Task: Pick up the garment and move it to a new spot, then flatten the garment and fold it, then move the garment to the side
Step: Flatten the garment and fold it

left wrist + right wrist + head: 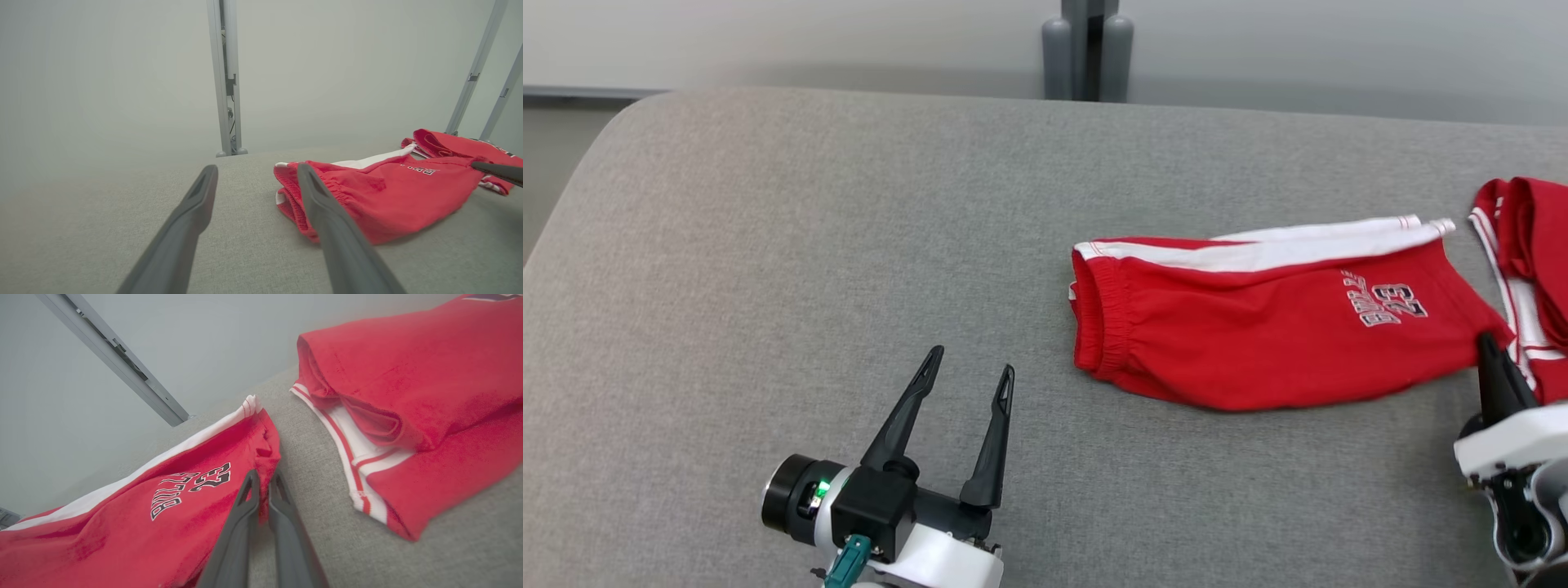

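Observation:
The garment (1258,327) is a pair of red shorts with a white side stripe and a printed number. It lies folded flat on the grey table (809,245), waistband to the left. My right gripper (1488,341) is at the shorts' right leg hem. In the right wrist view, this gripper (264,475) is shut, pinching the hem corner of the garment (122,522). My left gripper (972,361) stands open on the bare table, left of the waistband and apart from it. In the left wrist view, the garment (388,196) lies just right of the open left gripper (256,167).
A second red and white garment (1535,269) lies bunched at the table's right edge, close to the shorts' hem, and is also seen in the right wrist view (408,375). A grey post (1088,49) stands behind the table's far edge.

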Robot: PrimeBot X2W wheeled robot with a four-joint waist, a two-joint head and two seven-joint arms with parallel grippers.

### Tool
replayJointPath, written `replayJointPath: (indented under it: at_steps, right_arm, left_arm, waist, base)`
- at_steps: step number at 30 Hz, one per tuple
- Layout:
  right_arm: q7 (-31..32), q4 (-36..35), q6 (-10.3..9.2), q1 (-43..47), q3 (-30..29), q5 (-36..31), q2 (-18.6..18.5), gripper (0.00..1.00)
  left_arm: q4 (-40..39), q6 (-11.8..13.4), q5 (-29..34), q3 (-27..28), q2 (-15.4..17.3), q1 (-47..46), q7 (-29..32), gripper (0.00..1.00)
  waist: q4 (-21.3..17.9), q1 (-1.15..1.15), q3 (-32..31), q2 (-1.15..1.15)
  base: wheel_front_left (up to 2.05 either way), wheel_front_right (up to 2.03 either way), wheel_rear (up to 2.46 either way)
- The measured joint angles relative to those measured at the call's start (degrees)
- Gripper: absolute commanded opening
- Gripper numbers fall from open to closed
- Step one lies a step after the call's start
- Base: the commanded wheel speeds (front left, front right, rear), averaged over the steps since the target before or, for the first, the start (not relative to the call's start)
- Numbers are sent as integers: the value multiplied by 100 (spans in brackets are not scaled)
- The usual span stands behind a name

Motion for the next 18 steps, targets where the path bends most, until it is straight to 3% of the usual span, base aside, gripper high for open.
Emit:
replayJointPath:
  at_steps: [10, 18]
  right_arm:
    - [0, -497, 0, 600, -666, -515, 236, 0]
    - [-5, -1140, 0, 592, -643, -966, 389, 0]
  left_arm:
    - [25, -40, -64, -3, -1, 75, 0, 100]
    - [104, -41, -169, -191, -2, -5, 0, 100]
  waist:
    - [-220, 0, -211, 0]
    - [-92, 0, -279, 0]
  base:
    - [0, 0, 0]
    - [0, 0, 0]
